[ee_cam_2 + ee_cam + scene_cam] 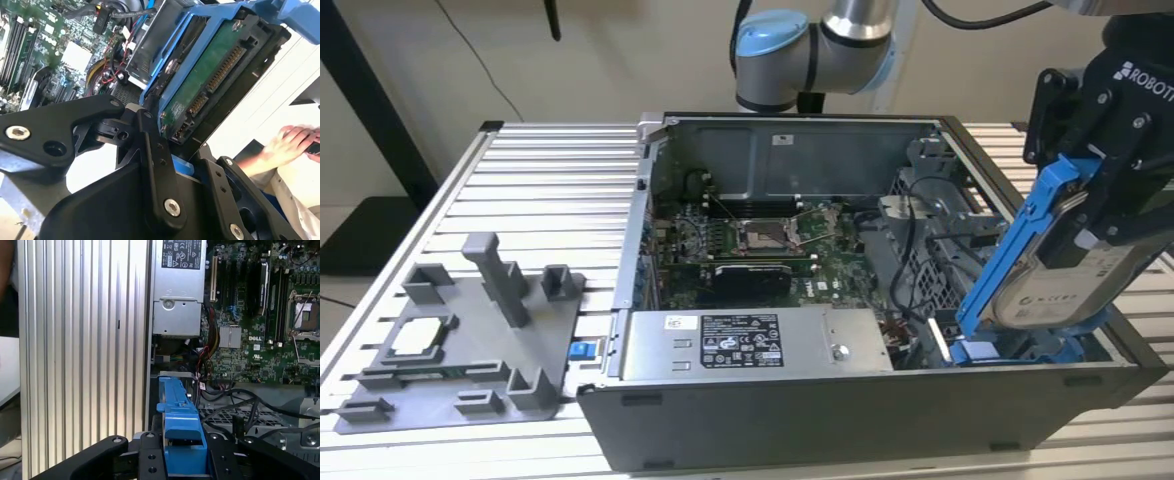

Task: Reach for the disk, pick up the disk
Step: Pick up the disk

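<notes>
We have the claw (1107, 215) clamped on the disk (1067, 275), holding it tilted above the case's (854, 440) corner at the exterior view's right

I see the black gripper (1101, 215) clamped on the silver metal disk in its bright blue plastic bracket (1067, 275), holding it tilted above the open dark-grey computer case (854, 430).
</notes>
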